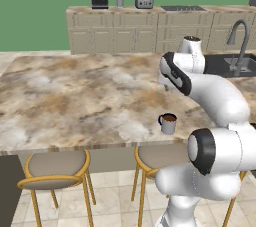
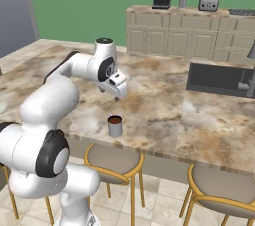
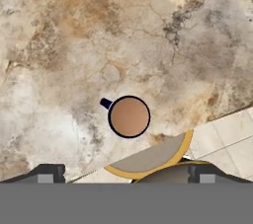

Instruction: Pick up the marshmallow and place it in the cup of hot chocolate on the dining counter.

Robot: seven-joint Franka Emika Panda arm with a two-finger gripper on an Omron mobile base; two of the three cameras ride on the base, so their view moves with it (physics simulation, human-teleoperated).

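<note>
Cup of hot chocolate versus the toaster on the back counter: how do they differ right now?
The cup of hot chocolate is an open light-grey mug with brown liquid, near the front edge of the dining counter; the toaster is a closed boxy silver appliance, far back by the wall. The cup has a side handle; the toaster shows none. Both stand upright.

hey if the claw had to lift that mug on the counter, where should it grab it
Probably from above, pinching the mug across its round body. It stands upright and full of liquid, so keep it level. Set the fingers clear of the small side handle; the stubby handle looks hard to pinch.
</note>
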